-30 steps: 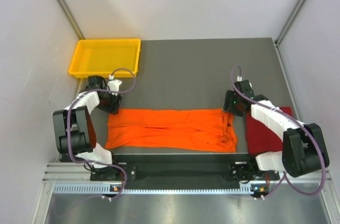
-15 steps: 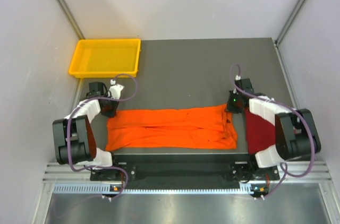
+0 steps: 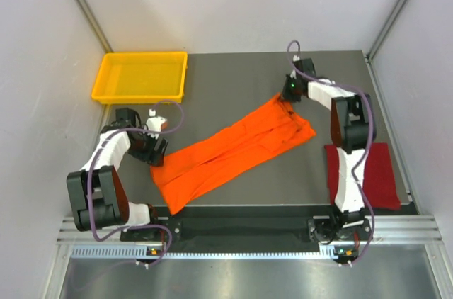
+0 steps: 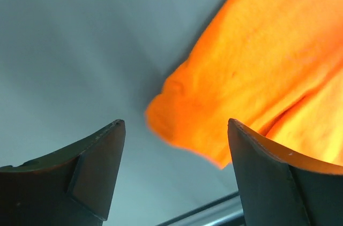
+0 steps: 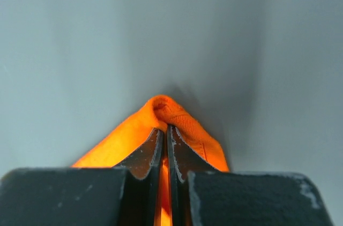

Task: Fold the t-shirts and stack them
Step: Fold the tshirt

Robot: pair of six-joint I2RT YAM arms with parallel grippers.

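A: As the overhead camera looks down on the table (image 3: 233, 76), where does the orange t-shirt (image 3: 233, 150) lie?

B: It stretches as a long band slantwise across the grey top. One end is near the front left and the other reaches toward the far right. The right gripper (image 3: 289, 95) sits on the corner of that far end. The left gripper (image 3: 158, 156) is just beside the near-left end.

A: And the other shirt?

B: The dark red t-shirt (image 3: 386, 171) lies flat and folded at the front right, well apart from the orange one. The right arm crosses over its inner edge. A yellow tray (image 3: 141, 76) stands in the far left corner.

A: What does the left wrist camera give?

B: Both fingers (image 4: 91, 178) stand wide apart. A rounded corner of the orange t-shirt (image 4: 257, 65) lies just ahead of the gap, and neither finger touches it. Those jaws are spread and hold nothing.

A: And the right wrist?

B: There the fingers (image 5: 144, 156) are pressed together, and a small hump of the orange t-shirt (image 5: 169, 111) bulges past their tips. They are pinching the shirt's corner, with grey table beyond it.
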